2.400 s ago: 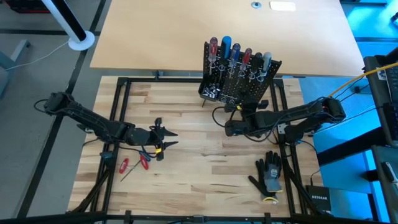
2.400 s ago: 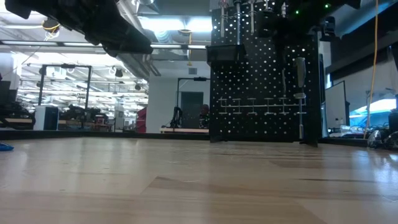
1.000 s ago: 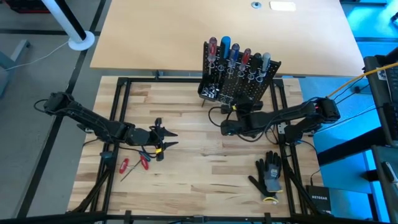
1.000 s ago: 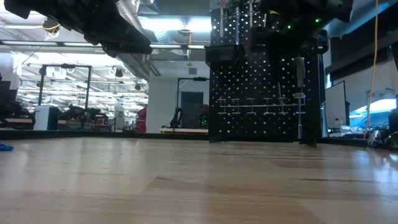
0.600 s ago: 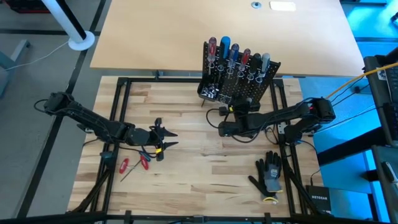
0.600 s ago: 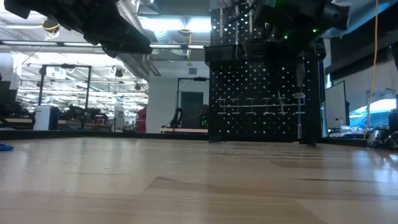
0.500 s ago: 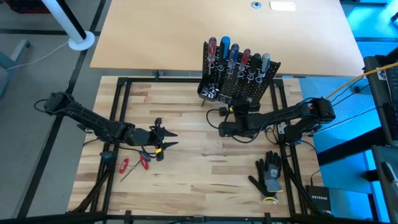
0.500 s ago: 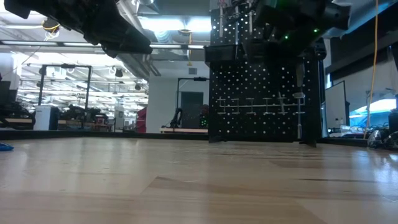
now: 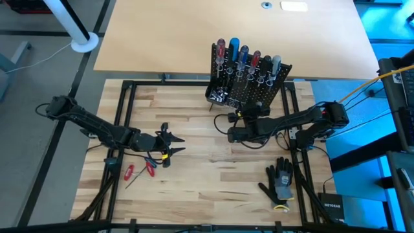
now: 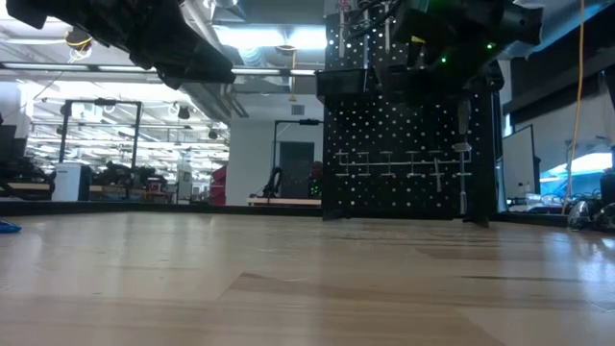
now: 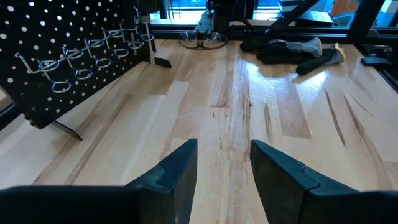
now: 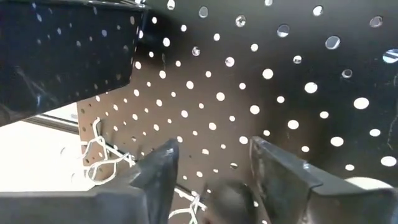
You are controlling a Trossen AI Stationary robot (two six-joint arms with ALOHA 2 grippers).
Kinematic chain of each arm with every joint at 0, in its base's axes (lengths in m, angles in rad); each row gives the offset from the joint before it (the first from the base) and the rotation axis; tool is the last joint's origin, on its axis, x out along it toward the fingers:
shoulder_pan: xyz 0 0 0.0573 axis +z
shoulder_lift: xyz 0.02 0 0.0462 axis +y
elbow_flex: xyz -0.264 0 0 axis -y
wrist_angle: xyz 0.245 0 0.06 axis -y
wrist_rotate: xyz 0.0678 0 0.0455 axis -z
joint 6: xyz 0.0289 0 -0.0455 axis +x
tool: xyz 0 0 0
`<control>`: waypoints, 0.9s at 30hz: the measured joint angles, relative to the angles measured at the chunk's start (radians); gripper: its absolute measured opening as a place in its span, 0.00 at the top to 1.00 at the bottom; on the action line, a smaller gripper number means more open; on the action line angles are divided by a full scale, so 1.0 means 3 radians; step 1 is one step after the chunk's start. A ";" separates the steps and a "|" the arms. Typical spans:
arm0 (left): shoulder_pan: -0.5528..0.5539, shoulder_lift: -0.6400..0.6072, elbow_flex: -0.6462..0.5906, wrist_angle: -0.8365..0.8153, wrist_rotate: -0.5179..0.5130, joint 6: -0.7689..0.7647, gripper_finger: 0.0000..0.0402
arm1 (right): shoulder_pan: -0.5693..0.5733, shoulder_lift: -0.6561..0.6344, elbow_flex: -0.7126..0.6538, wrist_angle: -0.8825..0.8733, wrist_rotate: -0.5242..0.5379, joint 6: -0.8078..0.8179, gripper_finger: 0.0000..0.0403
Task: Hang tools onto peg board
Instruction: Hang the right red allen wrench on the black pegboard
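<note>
- Peg board [image 9: 249,87]: black perforated metal panel, standing upright on thin legs near the far edge of the wooden work surface, right of centre in the high view. Silver wire ring holders [image 11: 87,59] run in rows across its face; a small tray [image 9: 220,97] sits partway up its left side.
- Hung tools [image 9: 249,58]: a row of screwdrivers with red, blue and grey handles stands in the top rings, handles up.
- Loose tools [image 9: 139,170]: two small red-handled tools lie flat on the wood at the near left, just beside each other, well apart from the board. A blue-handled tool [image 9: 153,160] lies close by.
</note>
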 joint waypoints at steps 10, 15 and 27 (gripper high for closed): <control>0.0000 0.0000 0.0003 -0.0003 0.0000 0.0000 0.66 | 0.0131 -0.0256 0.0194 -0.0089 -0.0155 -0.0503 0.37; 0.0000 0.0000 0.0004 -0.0034 0.0001 0.0000 0.66 | 0.0389 -0.0365 0.0404 -0.0088 -0.0314 -0.0952 0.37; 0.0001 -0.0001 0.0004 -0.0093 0.0493 -0.0223 0.61 | 0.1439 -0.0236 0.0523 0.0318 -0.1453 -0.1474 0.37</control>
